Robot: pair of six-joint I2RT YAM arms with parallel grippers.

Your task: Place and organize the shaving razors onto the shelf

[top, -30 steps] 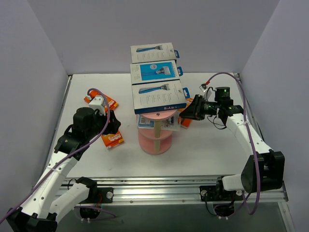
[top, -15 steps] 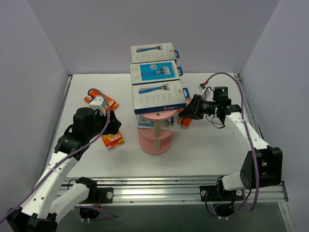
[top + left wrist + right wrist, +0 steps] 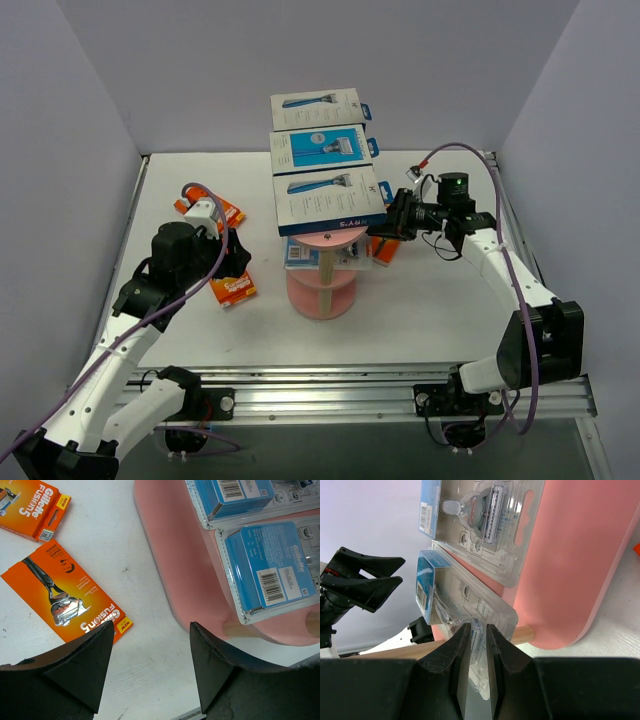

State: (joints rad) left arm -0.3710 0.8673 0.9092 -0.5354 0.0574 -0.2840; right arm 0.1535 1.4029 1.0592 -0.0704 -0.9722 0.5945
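Top external: at least six boxes; one shelf

A white matte counter spans the scene. 3 pale lavender walls close it in: a back wall at 12 o'clock, a left wall at 9 o'clock and a right wall at 3 o'clock. A silver aluminium rail runs along the counter's edge at 6 o'clock.
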